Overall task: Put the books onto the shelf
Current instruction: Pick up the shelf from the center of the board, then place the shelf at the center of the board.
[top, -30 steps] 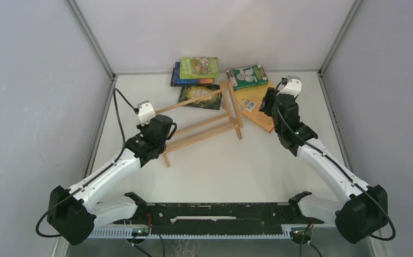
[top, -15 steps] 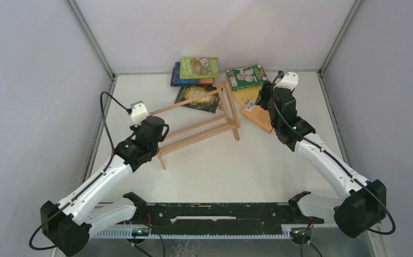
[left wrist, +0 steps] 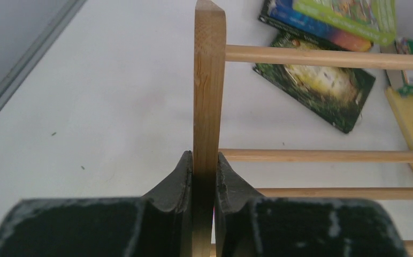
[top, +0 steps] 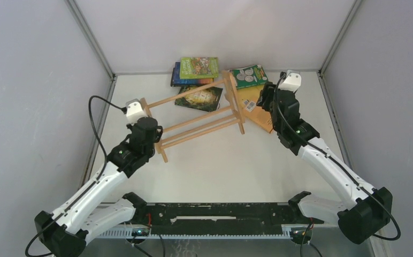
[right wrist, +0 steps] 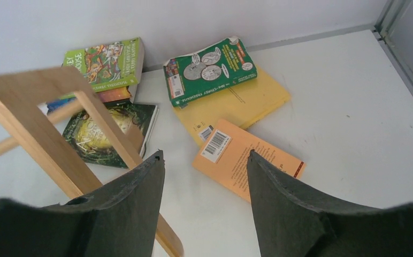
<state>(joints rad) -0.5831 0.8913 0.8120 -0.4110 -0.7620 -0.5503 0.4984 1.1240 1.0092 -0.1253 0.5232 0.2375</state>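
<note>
My L gripper (left wrist: 204,167) is pinched on the shelf (top: 199,115), pads pressed either side of its L end frame, on the upright. Shelf's long axis runs from that end, near me, slanting away to its R end frame. Rails btw the two ends carry nothing; no book on it yet.

Books all lie flat on the table (top: 220,166), beyond the shelf or off its R end. Behind the shelf's middle: a lime-green book (top: 199,66) stacked on a blue book (top: 178,80). A dark book w/ gold picture (top: 199,98) is just this side of them, partly crossed by the top rail from overhead. Off the shelf's R end: a green book w/ white circles (top: 249,76) rests on a yellow book (right wrist: 250,99). An orange book (right wrist: 231,160), barcode up, is at the yellow one's near edge; touching or just beside, can't tell.

My R gripper (right wrist: 204,160) is spread wide, holding nothing. It hovers just off the shelf's R end w/ the orange book below and ahead, showing btw my fingers. That book's long axis slants away to the L, askew to my finger gap.

R arm is clearly nearer that R-hand group, and L is tied up w/ the shelf. So I judge the pick is R's, orange book first. It's thin and flat, so getting under an edge looks like the tricky bit.
</note>
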